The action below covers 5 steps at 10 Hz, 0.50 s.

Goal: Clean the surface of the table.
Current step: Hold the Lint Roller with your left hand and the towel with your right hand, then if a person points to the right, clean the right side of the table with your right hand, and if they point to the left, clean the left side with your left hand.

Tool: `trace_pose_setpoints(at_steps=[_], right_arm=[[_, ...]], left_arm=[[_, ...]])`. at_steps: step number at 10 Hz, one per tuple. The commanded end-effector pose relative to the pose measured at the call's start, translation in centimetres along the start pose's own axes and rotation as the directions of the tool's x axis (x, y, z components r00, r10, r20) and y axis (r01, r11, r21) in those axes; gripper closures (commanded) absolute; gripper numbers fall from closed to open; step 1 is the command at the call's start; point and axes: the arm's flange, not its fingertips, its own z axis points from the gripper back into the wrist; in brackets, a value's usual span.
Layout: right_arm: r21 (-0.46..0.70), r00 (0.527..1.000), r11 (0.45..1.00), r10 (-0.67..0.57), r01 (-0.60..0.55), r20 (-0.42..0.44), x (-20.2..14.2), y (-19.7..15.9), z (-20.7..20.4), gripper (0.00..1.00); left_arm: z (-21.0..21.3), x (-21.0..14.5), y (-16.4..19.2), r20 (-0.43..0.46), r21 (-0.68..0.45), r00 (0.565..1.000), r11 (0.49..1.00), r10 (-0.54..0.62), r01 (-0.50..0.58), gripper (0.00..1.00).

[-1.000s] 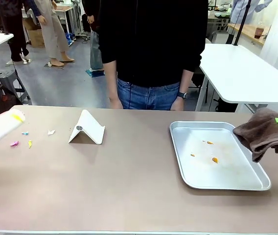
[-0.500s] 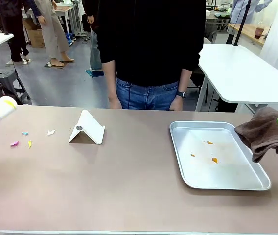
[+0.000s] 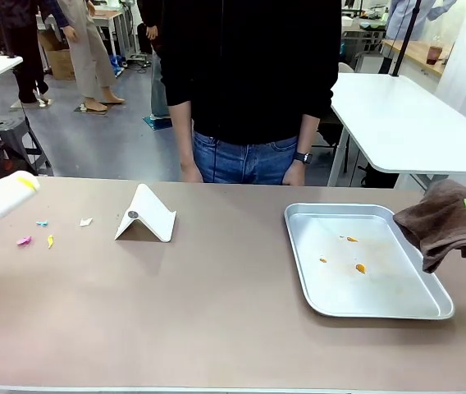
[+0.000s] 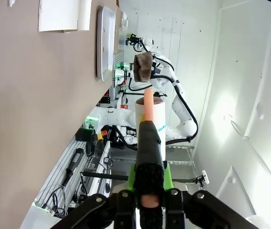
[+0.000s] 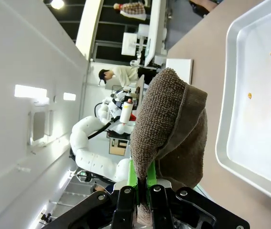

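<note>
Scraps [image 3: 25,240] lay on the table [image 3: 217,312] just below my left gripper [image 4: 148,181], clenched on the lint roller [image 3: 5,199]; right gripper [image 5: 141,183], grasping the towel [image 3: 442,223], hung well apart past the tray [image 3: 299,215]; left was nearer.

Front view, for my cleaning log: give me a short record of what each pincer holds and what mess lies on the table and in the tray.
left pincer: shut on the handle of a lint roller, at the table's left end, apart from the scraps
right pincer: shut on a brown cloth, by the tray's right edge
table: coloured paper scraps near the left end; white folded stand
tray: a few orange bits
person: standing at the far side
</note>
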Motion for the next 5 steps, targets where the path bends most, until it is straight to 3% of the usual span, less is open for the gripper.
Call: trace_pose_setpoints(at_steps=[1, 5], right_arm=[[0.008, 1.0, 1.0, -0.014, 0.014, -0.001, -0.03, 0.19, 0.06, 1.0], [0.008, 1.0, 1.0, -0.014, 0.014, -0.001, -0.03, 0.19, 0.06, 1.0]], left_arm=[[0.59, -0.79, -0.56, -0.005, -0.003, 1.0, 1.0, -0.016, 0.016, 1.0], [0.59, -0.79, -0.56, -0.005, -0.003, 1.0, 1.0, -0.016, 0.016, 1.0]])
